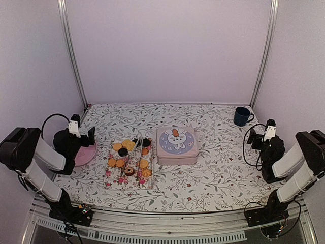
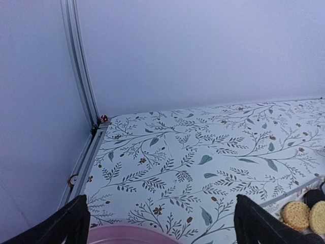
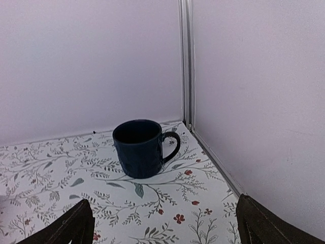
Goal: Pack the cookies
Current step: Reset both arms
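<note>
Top external view: left gripper (image 1: pixel 86 136), at the lower left of the frame, stands released, jaws spread wide with nothing between them. It hangs over the pink plate (image 1: pixel 89 156), whose rim shows at the bottom edge of the left wrist view between the two dark fingers.

Right gripper (image 1: pixel 257 138), at the right edge of the frame, is likewise released and empty, jaws fully apart. It faces the dark blue mug (image 3: pixel 139 147), which stands upright in the upper right of the table, handle toward the right wall, well apart from the fingers.

Cookies (image 1: pixel 130 155) lie in the lower centre of the frame, spread on a floral tray (image 1: pixel 112 180) just right of the pink plate. Most are orange-tan; a few are black, and one is chocolate-topped. Neither gripper touches them.

Lilac square tin (image 1: pixel 176 145), lid on and printed with a rabbit, sits just right of the tray. All items rest on a leaf-patterned tablecloth (image 1: pixel 223 168).
</note>
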{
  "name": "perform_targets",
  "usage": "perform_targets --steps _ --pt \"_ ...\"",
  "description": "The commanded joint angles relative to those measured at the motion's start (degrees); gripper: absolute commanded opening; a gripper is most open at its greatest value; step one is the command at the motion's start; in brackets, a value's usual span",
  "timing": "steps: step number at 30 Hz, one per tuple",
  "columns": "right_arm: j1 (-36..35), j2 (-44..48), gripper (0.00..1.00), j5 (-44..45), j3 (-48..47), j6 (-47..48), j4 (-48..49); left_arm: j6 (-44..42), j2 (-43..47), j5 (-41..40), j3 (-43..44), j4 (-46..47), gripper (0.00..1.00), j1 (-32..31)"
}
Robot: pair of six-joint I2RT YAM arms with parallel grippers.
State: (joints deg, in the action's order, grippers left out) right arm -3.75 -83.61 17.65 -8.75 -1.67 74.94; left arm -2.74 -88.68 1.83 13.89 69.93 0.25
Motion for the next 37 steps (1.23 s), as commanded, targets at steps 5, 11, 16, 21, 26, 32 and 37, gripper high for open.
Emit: perform_targets --steps 5,11,16,21,26,32,37 --pt "1.5 -4.7 0.99 -3.5 -4.9 2.0 -0.1 -0.2 0.1 -1.0 -0.9 5.8 0.99 -0.3" --pt "1.6 -4.4 0.99 -3.9 -4.4 2.0 0.5 -1.1 -1.6 3.2 -15.1 33.8 1.0 -0.2" --pt "1.6 -4.4 0.99 -4.0 -4.4 1.9 0.5 -3.9 -2.8 9.4 -14.0 33.6 0.99 -0.3" --pt "1.6 -4.5 0.99 -4.1 -4.4 2.0 0.5 -5.5 -2.9 12.5 -14.2 34.1 0.99 -0.5" --pt "1.6 -4.5 0.99 -4.2 -4.4 1.9 0.8 -5.5 -2.7 12.8 -14.9 34.4 0.99 -0.6" --pt "1.6 -4.9 0.99 -4.4 -4.1 2.0 1.8 -5.5 -2.7 12.8 -15.0 34.4 0.99 -0.7" --pt "1.6 -4.9 0.99 -4.3 -4.0 2.0 2.0 -5.4 -2.7 12.8 -15.0 34.4 0.99 -0.7"
